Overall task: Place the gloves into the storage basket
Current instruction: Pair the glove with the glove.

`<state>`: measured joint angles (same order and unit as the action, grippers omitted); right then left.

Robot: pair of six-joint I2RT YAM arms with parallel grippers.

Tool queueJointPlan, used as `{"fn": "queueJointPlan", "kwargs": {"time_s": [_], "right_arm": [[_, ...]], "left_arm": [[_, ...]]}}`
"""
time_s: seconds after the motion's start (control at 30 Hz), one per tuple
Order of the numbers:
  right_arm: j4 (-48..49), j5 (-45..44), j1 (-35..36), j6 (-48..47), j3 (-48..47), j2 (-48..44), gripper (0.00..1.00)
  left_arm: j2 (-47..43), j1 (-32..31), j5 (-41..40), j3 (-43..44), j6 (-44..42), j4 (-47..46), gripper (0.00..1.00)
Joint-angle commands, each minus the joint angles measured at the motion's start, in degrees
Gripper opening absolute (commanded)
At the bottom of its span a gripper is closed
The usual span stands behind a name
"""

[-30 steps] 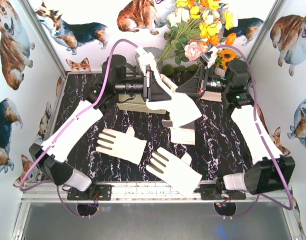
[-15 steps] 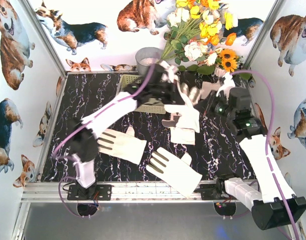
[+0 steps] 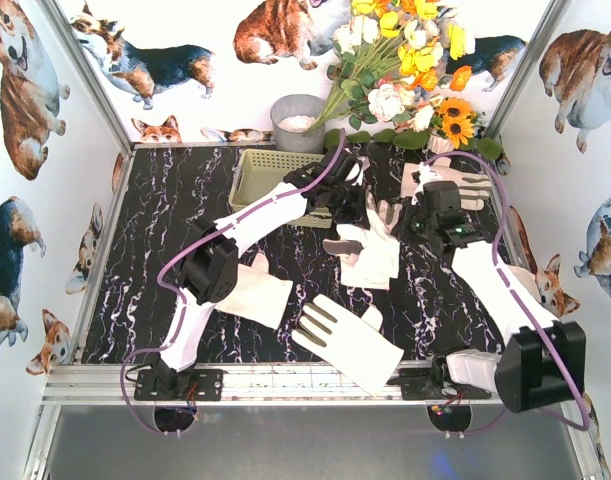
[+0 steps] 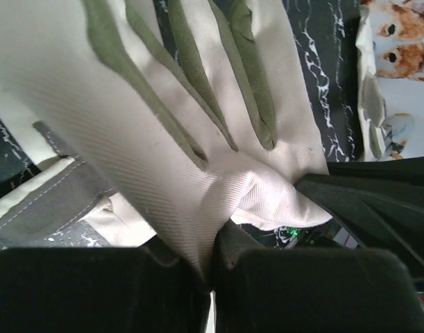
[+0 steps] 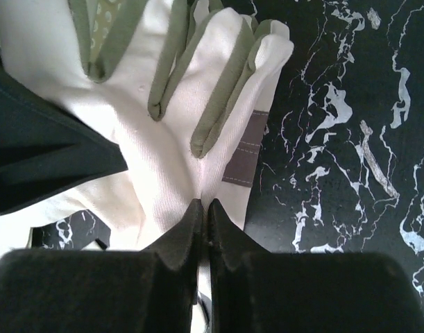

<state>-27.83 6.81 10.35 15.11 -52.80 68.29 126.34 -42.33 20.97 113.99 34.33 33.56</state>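
Top external shows left tool (image 3: 357,212) and right tool (image 3: 403,225) both clamped on one glove (image 3: 373,252) in the middle of the counter (image 3: 155,230), just right of the basket (image 3: 270,155) at the far edge.

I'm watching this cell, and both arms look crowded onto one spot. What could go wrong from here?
1. The left gripper and right gripper are both shut on what looks like the same glove. If they pull in different directions, it could slip out of one pinch.
2. A second glove lies under it and may get dragged along.
3. The grippers sit close together, so they might collide when heading for the storage basket.
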Motion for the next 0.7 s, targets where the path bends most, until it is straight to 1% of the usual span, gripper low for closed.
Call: {"fn": "queueJointPlan", "kwargs": {"time_s": [0.0, 0.07, 0.17, 0.2, 0.27, 0.4, 0.47, 0.53, 0.6, 0.67], "right_arm": [[2.57, -3.53, -0.19, -2.83, -3.08, 1.71, 0.0], [3.59, -3.26, -0.17, -2.41, -2.31, 3.53, 0.0], [3.55, -2.64, -0.16, -2.29, -1.57, 8.4, 0.0], [2.82, -2.44, -0.23, -2.44, -1.85, 11.41, 0.0], [-0.33, -2.83, -0.24, -2.48, -3.9, 16.47, 0.0], [-5.61, -2.01, -0.24, -3.32, -8.91, 25.89, 0.0], [-5.49, -1.4, -0.24, -3.23, -9.58, 27.55, 0.0], [-4.65, -1.23, -0.24, -3.01, -9.43, 27.33, 0.0], [-4.11, -1.56, -0.24, -2.86, -8.99, 26.42, 0.0], [-3.78, -1.87, -0.24, -2.69, -8.42, 25.55, 0.0]], "left_arm": [[0.13, 2.55, -7.42, 1.23, -1.37, -0.3, 0.0], [0.62, 2.83, -7.03, 0.03, -0.7, -1.63, 0.01], [2.6, 3.2, -6.28, -0.25, -0.4, -0.97, 0.08], [2.89, 3.22, -6.4, -0.36, -0.55, -0.45, 0.13], [2.24, 3.21, -7.29, -1.47, -0.92, -0.14, 0.28], [-1.41, 3.5, -9.08, -5.28, -2.0, -0.28, 0.44], [-4.09, 3.56, -10.52, -7.82, -2.48, -0.22, 0.49], [-7.01, 3.74, -11.99, -11.21, -2.51, -0.54, 0.53], [-9.75, 3.95, -13.0, -15.27, -1.8, -1.54, 0.56], [-12.17, 4.79, -12.23, -20.47, -0.43, -4.37, 0.57]]}}
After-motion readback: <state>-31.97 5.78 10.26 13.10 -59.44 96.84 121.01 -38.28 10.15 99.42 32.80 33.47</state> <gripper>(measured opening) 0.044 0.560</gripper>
